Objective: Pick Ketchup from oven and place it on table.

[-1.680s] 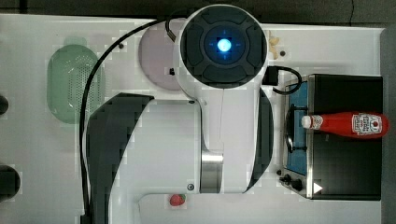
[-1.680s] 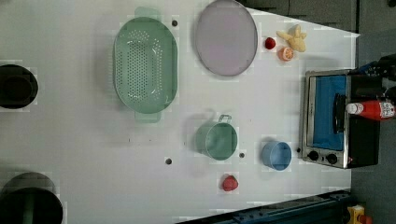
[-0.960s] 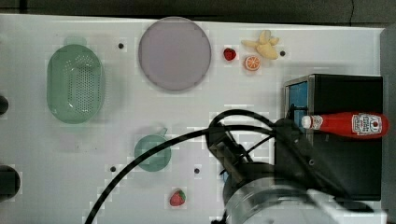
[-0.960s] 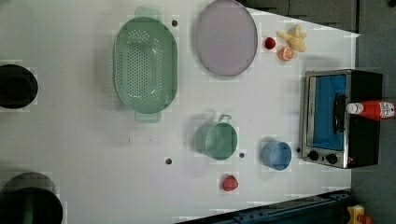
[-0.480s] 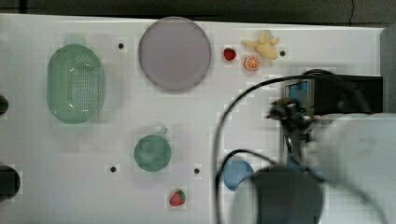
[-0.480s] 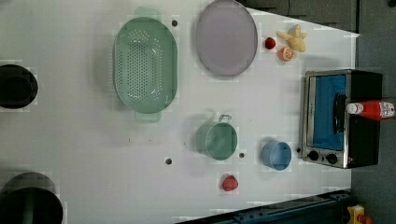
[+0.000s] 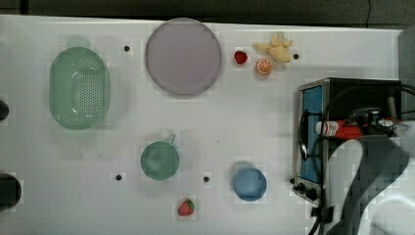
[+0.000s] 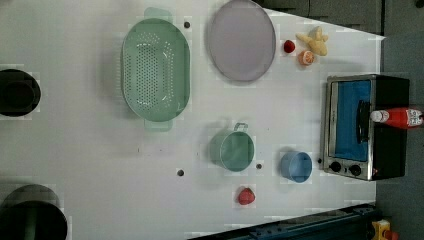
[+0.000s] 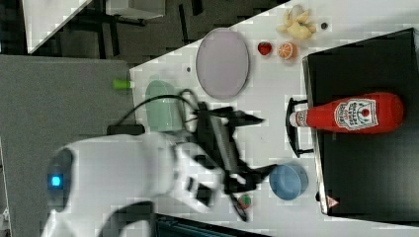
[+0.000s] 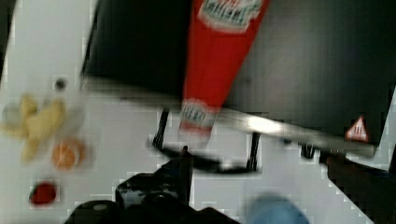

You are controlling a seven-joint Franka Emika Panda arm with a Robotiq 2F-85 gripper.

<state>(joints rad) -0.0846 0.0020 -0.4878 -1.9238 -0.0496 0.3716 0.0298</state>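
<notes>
Red and slim, the ketchup lies on its side on the black roof of the oven, its white cap reaching past the front edge above the door handle. We see our gripper with its fingers spread wide, short of the bottle, over the oven.

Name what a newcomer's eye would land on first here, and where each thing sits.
The red ketchup lying on its side on top of the black oven, cap poking past the door edge. Then the white robot arm, its gripper with jaws spread wide, over the oven beside the ketchup.
</notes>
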